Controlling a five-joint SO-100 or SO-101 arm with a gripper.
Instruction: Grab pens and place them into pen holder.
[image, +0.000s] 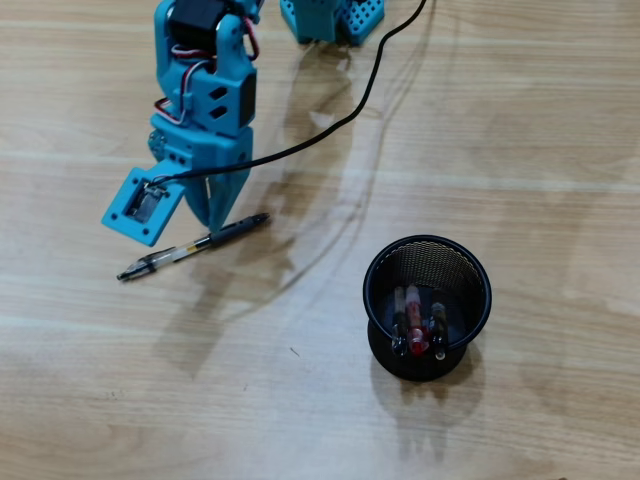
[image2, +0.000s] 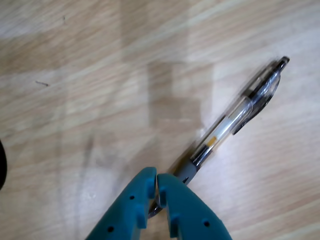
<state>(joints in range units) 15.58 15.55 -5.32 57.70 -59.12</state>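
Observation:
A grey-and-clear pen (image: 190, 247) lies slanted on the wooden table; in the wrist view this pen (image2: 227, 125) runs from under the jaws toward the upper right. My teal gripper (image: 212, 226) hangs right over its middle, and in the wrist view the gripper (image2: 157, 176) has its jaws pressed together. The pen passes beneath the tips, not between them. The black mesh pen holder (image: 480, 290) stands to the lower right in the overhead view. Other pens (image: 412, 325), one of them red-and-white, stand inside it.
A black cable (image: 372, 85) runs from the gripper's camera across the table to the top edge. The arm's teal base (image: 330, 18) sits at the top. Bare wood lies between the pen and the holder.

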